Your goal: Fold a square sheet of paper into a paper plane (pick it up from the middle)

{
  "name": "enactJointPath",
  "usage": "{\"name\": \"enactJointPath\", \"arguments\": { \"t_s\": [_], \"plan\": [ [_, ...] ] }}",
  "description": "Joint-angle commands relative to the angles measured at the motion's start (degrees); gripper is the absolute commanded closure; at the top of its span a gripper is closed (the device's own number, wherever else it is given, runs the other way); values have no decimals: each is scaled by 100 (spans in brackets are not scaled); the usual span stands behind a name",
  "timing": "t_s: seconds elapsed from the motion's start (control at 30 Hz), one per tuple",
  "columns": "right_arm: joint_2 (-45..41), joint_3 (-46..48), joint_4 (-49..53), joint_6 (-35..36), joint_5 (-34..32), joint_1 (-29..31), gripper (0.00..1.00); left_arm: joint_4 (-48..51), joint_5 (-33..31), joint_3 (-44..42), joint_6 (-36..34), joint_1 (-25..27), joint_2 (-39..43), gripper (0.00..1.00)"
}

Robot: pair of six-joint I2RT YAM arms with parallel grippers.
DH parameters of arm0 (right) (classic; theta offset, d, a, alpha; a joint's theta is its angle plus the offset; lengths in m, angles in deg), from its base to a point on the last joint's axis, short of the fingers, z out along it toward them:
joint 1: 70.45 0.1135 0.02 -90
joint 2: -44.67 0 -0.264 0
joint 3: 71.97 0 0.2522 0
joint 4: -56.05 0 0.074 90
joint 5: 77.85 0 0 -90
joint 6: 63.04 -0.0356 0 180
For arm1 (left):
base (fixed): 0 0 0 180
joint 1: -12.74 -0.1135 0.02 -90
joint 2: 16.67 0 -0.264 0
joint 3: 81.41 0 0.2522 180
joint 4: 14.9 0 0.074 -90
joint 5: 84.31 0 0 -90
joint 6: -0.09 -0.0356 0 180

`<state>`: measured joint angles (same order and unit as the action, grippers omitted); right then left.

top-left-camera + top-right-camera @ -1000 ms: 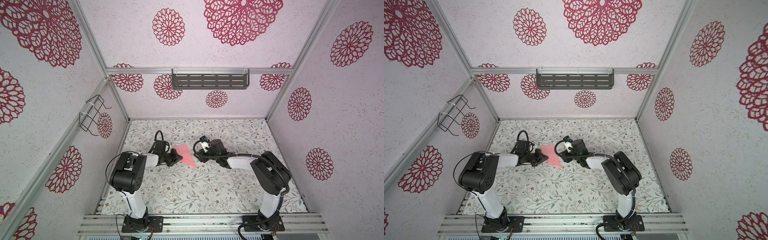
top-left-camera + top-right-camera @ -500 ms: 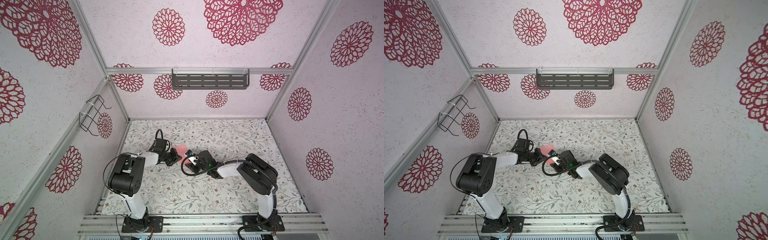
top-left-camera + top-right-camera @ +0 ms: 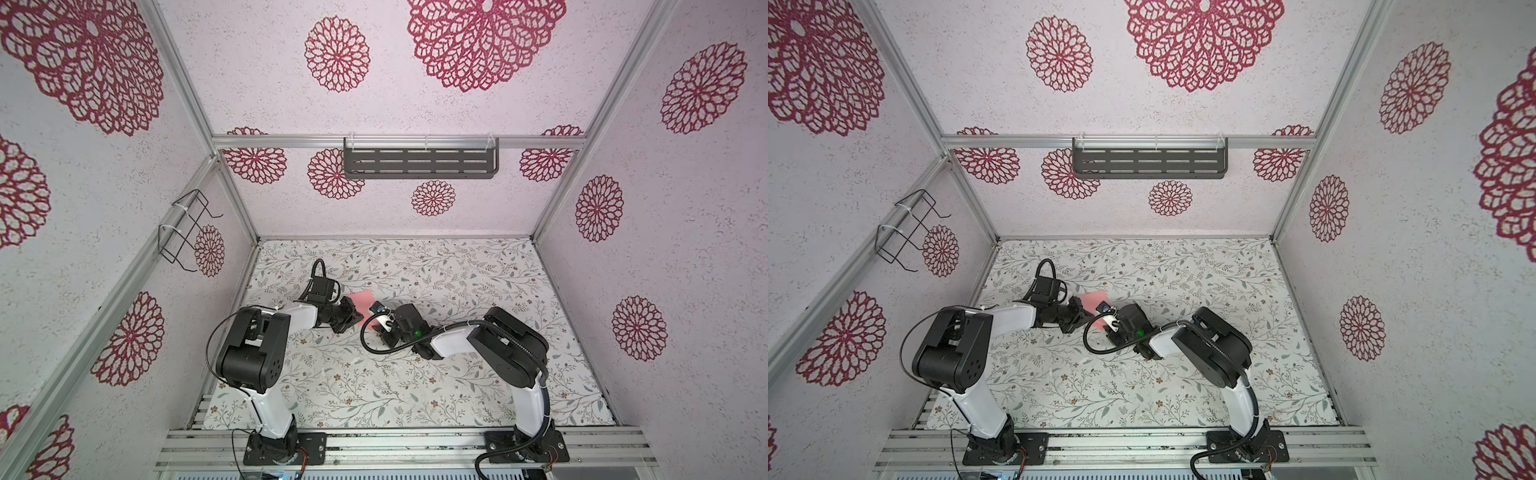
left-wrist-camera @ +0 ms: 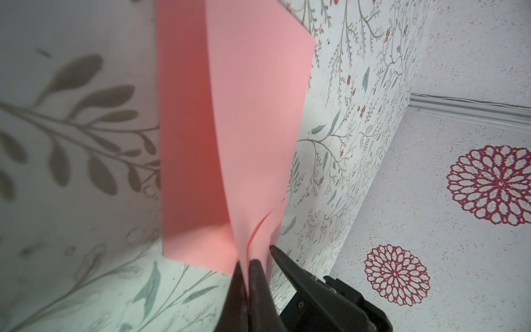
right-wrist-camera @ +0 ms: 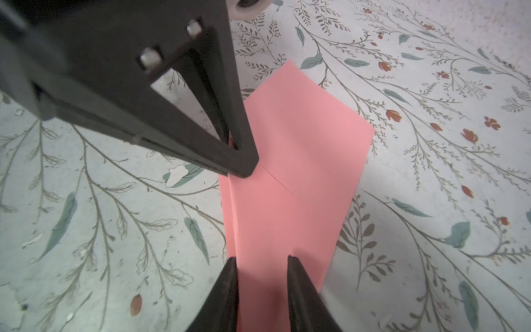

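The square sheet of paper (image 3: 360,300) (image 3: 1094,300) is salmon-pink, folded, and lies left of the table's middle. My left gripper (image 3: 349,319) (image 3: 1080,319) (image 4: 246,263) is shut on one raised edge of it, and the layers curl apart just past the fingertips. In the right wrist view the paper (image 5: 301,161) shows a diagonal crease, and the left gripper (image 5: 244,169) pins its side. My right gripper (image 3: 376,329) (image 3: 1106,328) (image 5: 261,258) is open, its jaws a narrow gap apart over the paper's near end. No paper plane shape shows.
The floral table cover (image 3: 457,374) runs to an aluminium rail (image 3: 395,440) in front, where both arm bases stand. A dark slotted shelf (image 3: 419,162) hangs on the back wall. A wire basket (image 3: 185,230) hangs on the left wall.
My right gripper has swung left and forward from beside the paper to over its near end, and its jaws have narrowed. The left gripper has kept its hold in place.
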<state>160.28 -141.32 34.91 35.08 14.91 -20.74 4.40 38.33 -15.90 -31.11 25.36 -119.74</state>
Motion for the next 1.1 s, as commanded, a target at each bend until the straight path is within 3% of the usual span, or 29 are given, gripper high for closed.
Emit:
{"name": "enactJointPath", "arguments": {
  "t_s": [0.0,0.43,0.73,0.9,1.07],
  "plan": [
    [42,-37,-176,144,54,30,73,139,-39,125,43,39,174,95],
    [111,-65,-28,104,91,17,76,407,-83,265,-49,30,237,92],
    [84,9,-54,-355,658,-71,94,442,-157,105,-153,-228,638,77],
    [14,123,-385,-1046,1269,-256,97,213,-288,-266,-9,-546,1133,61],
    [35,101,-592,-1783,1937,-433,99,-529,-302,-778,267,-551,1511,55]
  ]
}}
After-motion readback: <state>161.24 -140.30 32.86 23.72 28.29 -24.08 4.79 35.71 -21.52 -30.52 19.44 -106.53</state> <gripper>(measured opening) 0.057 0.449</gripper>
